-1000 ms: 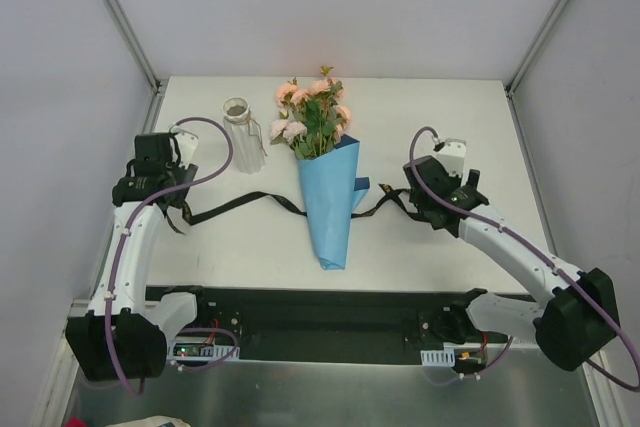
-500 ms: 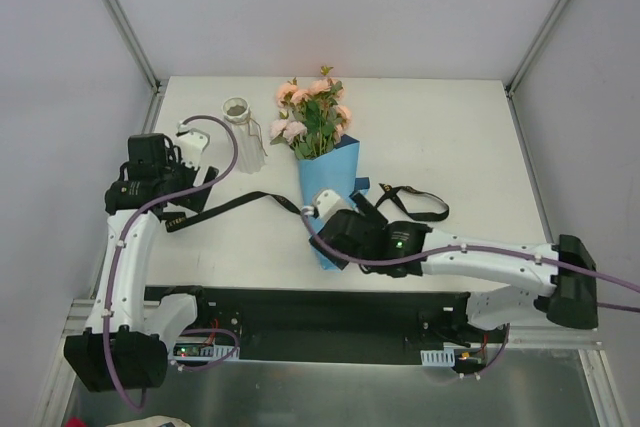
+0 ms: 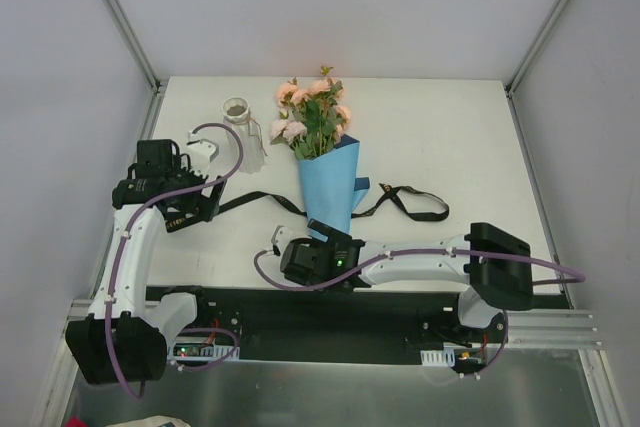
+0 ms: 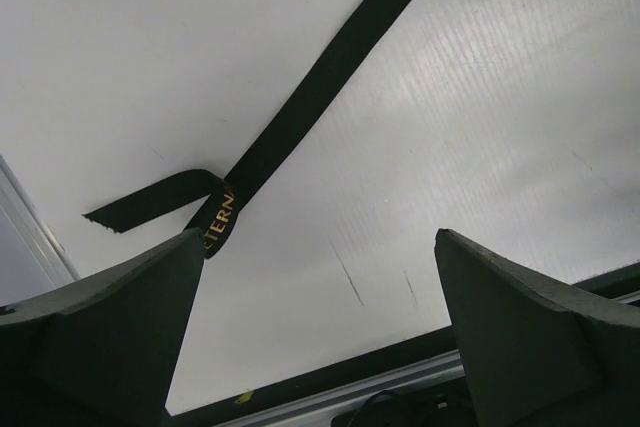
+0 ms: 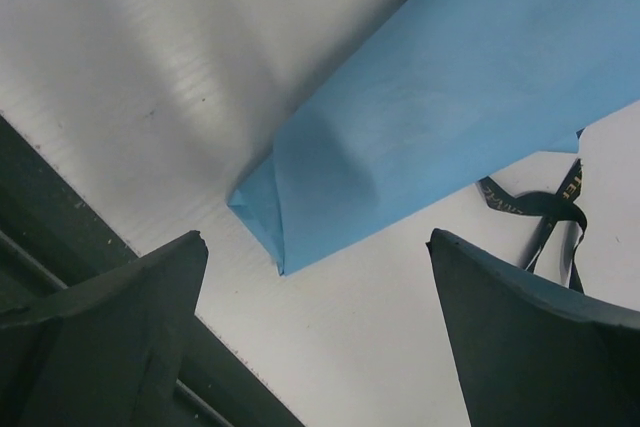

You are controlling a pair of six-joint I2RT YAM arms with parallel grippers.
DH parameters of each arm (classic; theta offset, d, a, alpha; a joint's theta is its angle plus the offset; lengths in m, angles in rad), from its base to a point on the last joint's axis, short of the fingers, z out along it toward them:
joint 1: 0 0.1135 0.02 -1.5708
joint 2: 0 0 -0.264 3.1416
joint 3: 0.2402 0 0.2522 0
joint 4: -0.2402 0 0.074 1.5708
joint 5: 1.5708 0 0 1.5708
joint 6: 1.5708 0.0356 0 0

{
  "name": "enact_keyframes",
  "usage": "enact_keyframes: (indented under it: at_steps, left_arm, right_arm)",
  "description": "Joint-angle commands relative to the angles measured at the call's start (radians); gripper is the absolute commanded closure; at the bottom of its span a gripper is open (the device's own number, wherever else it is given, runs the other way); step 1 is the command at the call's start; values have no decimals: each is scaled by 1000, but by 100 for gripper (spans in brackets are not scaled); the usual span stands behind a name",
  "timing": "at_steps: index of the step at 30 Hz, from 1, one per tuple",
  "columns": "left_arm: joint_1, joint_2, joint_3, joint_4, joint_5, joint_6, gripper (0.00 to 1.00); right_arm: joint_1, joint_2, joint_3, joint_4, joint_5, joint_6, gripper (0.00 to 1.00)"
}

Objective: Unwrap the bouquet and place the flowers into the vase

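Note:
The bouquet lies on the table with its blue paper cone pointing toward me. The peach-pink flowers stick out of its far end. Its black ribbon is untied and lies slack across the table, with a loop on the right. The whitish ribbed vase stands upright at the back left. My left gripper is open well above the ribbon's left end, holding nothing. My right gripper is open and empty, low over the cone's tip.
The table's front edge and the black rail run right beside my right gripper. The left wall post stands close to the left arm. In the right wrist view a bit of ribbon lies beside the cone.
The left gripper opened and let go of the ribbon's end, which now lies slack. The right arm swung from the right side across to the cone's tip near the front edge.

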Motion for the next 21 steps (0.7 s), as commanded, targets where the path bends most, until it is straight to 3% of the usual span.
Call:
enact_keyframes:
  at_steps: [1,18,21]
  left_arm:
    - [8,-23,-8,-8,33,-5,1]
    - [8,-51,-42,20,0,-1,1]
    - [8,-48,-44,23,-3,-5,1]
  right_arm:
    - [0,49,18,83,101,-27,4]
    - [3,145,-24,205,296,-96,1]
    - [2,157,-19,214,319,-95,4]
